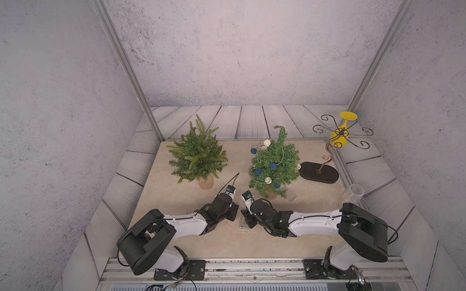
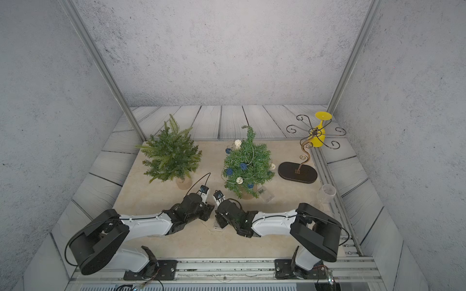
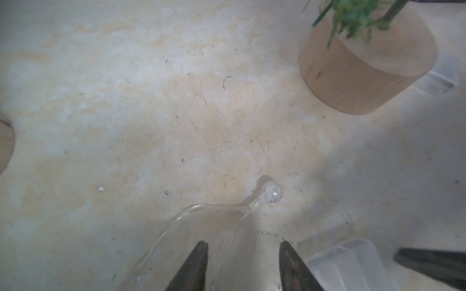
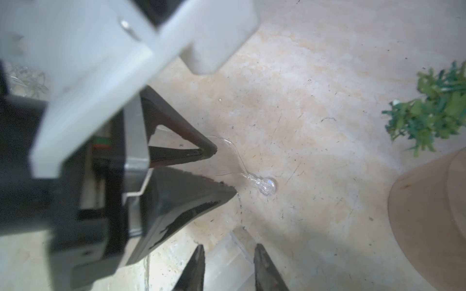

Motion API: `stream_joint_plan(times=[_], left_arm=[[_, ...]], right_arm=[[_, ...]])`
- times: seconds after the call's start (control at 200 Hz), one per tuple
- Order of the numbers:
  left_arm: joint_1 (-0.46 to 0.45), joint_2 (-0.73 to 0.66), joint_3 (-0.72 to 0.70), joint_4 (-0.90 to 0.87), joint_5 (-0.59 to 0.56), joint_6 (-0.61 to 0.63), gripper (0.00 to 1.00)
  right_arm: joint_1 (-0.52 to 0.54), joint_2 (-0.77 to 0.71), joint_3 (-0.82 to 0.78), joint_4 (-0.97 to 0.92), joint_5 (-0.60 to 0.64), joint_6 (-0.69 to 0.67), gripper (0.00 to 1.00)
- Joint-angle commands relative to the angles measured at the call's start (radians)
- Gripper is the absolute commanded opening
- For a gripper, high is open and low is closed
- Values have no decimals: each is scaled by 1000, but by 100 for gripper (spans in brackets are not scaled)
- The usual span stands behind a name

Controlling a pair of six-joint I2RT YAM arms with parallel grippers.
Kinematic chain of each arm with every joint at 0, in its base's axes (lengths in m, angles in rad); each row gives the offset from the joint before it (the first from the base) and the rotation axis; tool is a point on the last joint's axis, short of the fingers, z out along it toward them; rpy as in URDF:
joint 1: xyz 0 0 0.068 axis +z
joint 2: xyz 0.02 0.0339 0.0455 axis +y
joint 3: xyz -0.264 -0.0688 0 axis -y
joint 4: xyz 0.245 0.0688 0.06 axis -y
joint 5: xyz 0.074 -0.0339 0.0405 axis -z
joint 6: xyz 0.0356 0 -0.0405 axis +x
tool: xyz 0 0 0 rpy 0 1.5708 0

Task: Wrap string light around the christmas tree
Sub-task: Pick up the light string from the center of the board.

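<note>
Two tools hang low over the near middle of the counter (image 1: pixel 227 241), their tips almost meeting. The left tool (image 3: pixel 242 244) stands spread. The thin clear string light (image 3: pixel 199 205) runs loose between its jaws without being pinched, and its end bulb (image 3: pixel 272 192) lies flat on the counter just beyond. The right tool (image 4: pixel 229 247) has its jaws apart astride a clear plastic box (image 3: pixel 348 264), probably the battery case. Whether they press on it or merely straddle it I cannot tell.

As far as can be seen, this string lies on the counter, and by my reading none of it is on a tree yet. Lifting, carrying and every turn are left to do.

Farther back, the left tree (image 1: pixel 198 156) is bare. The right tree (image 1: pixel 274 163) already wears a garland of white and blue balls (image 1: pixel 268 180) wound around it. Which tree the clear string is meant for, the pictures do not say.

In both top views the wrists cover the tool tips and the string is nearly invisible. A pale tangle (image 4: pixel 27 78), seen past the left tool in the right wrist view, may be the rest of the string, but it is too blurred to say.
</note>
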Motion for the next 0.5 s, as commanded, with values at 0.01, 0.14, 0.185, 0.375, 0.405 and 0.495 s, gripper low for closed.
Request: stream_joint_plan(times=[0.01, 0.14, 0.185, 0.375, 0.405, 0.495], left_arm=[[-1, 23, 25, 14, -42, 26, 45], [-2, 53, 39, 35, 19, 39, 42], [-2, 77, 52, 29, 11, 41, 42], [-4, 162, 89, 33, -12, 36, 31], [-5, 170, 90, 31, -18, 35, 29], [-6, 170, 89, 28, -25, 31, 10]], right_arm=[[5, -74, -30, 17, -24, 6, 34], [4, -100, -48, 22, -6, 5, 34], [4, -105, -49, 22, -6, 4, 34], [5, -115, -62, 38, -21, 6, 34], [5, -116, -66, 38, -20, 5, 34], [4, -126, -73, 45, -19, 4, 34]])
